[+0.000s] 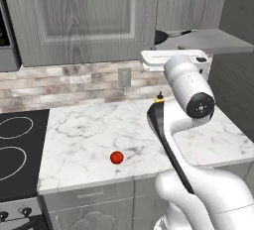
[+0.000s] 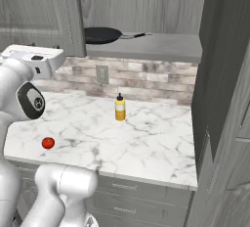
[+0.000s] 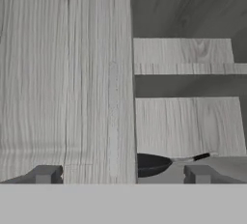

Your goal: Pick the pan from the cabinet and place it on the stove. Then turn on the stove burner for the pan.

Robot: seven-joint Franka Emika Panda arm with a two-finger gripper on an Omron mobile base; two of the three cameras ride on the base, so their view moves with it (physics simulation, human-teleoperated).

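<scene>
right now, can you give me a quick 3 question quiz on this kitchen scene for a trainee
1. True or false: the pan already sits on the stove.
2. Which thing stands on the counter below the cabinet shelf? A) a kettle B) a yellow bottle C) a bowl
3. Fill in: the end effector is ____, with nothing between its fingertips.

Key:
1. False: it lies on the shelf of the cabinet, handle pointing right in the right base view.
2. B
3. open

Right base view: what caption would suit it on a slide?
Black pan waits on the open cabinet's shelf, above a marble counter with a yellow bottle and a tomato.
</scene>
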